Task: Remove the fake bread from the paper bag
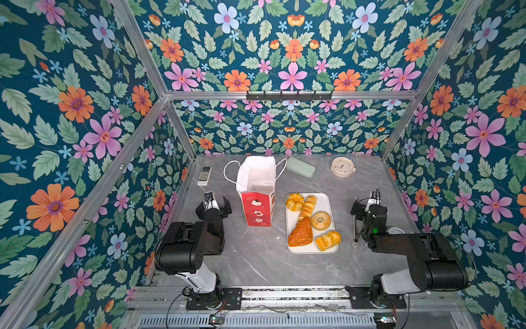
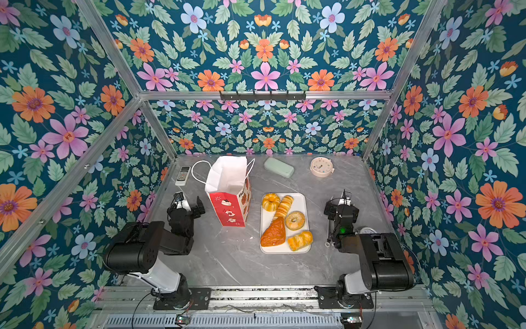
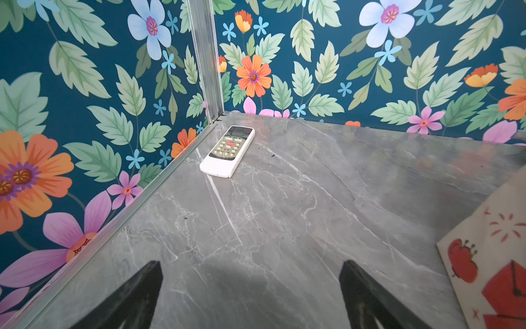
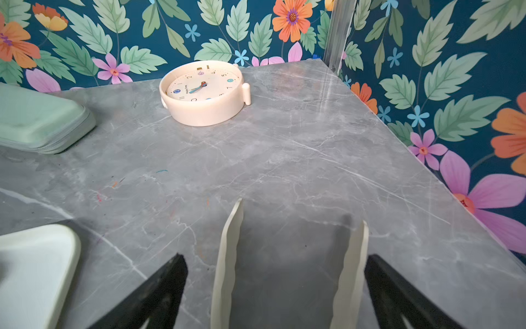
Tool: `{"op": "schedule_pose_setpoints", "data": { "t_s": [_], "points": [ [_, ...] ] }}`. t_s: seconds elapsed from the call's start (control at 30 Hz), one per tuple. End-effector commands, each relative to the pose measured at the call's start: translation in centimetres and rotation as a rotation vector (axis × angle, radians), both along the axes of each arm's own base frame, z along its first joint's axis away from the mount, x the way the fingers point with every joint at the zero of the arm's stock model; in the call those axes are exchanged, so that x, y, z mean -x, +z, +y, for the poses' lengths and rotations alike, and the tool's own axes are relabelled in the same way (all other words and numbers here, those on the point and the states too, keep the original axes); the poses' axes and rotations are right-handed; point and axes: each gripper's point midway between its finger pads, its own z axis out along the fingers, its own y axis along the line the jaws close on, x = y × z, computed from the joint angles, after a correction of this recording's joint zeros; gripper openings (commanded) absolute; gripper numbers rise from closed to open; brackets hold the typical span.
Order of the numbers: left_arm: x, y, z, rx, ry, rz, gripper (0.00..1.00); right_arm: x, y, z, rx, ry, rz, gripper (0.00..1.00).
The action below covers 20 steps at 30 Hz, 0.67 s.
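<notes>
- Two arms stand at the near edge of the bench (image 1: 256,265): the left arm (image 1: 182,250) and the right arm (image 1: 427,262).
- Left end effector (image 1: 213,205): both fingers spread wide over bare bench, just left of the bag.
- One white remote control (image 1: 204,175) lies far left.
- One paper bag (image 1: 257,199) stands upright with its mouth open and two cord handles hanging out.
- One green case (image 1: 300,167) lies by the far wall.
- One white tray (image 1: 326,203) right of the bag carries all five pieces of fake bread (image 1: 310,202): one fluted bun (image 1: 295,201), one ridged loaf (image 1: 306,212), one ring bagel (image 1: 320,220), one croissant (image 1: 301,233) and one twisted roll (image 1: 328,240).
- One cream clock (image 1: 343,167) lies face up.
- Right end effector (image 4: 275,257): both fingers spread wide, with the two blades of one pair of tongs (image 4: 227,270) between them. One blade stands clear of its finger.
</notes>
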Motion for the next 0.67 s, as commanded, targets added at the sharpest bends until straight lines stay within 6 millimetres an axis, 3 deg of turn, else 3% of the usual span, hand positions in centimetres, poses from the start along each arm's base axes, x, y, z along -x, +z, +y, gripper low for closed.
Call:
{"op": "schedule_pose_setpoints", "data": {
  "t_s": [0.0,0.63],
  "points": [
    [-0.18,0.96,-0.03,-0.010,-0.004,-0.036,1.00,-0.55,1.18,0.39,-0.018,0.017,-0.062,0.99],
    [-0.25,0.89,-0.14,-0.012,-0.010,-0.033,1.00,-0.48,1.04,0.41,-0.022,0.018,-0.047,0.99]
  ]
}}
